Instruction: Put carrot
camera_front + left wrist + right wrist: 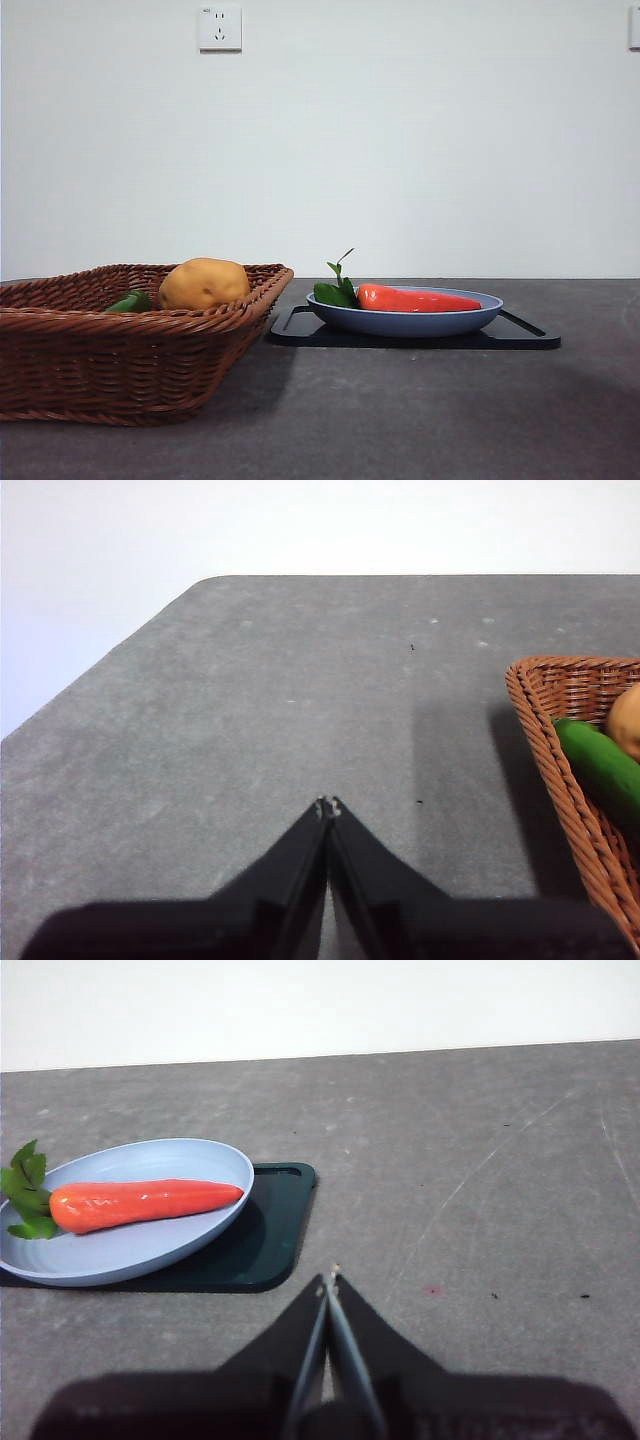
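- Glossy orange-red, the carrot (418,298) is lying lengthwise in a pale blue plate (400,321), long and tapered, with a bunch of green leaves (336,288) at its thick end.
- The plate is sitting on a black tray (530,336), which is resting on the grey worktop (420,410).
- No brand or readable writing is showing; a white wall socket (220,28) is hanging on the wall, its small marking too tiny to read.
- One brown wicker basket (100,360) is standing beside the tray, holding one yellow-brown potato (203,283) and one green vegetable (130,301).
- The left pincer (328,806) is hovering over bare worktop near the basket's rim, its jaws pressed together on nothing.
- The right pincer (330,1282) is hanging beside the tray, apart from the carrot, jaws likewise closed and empty.
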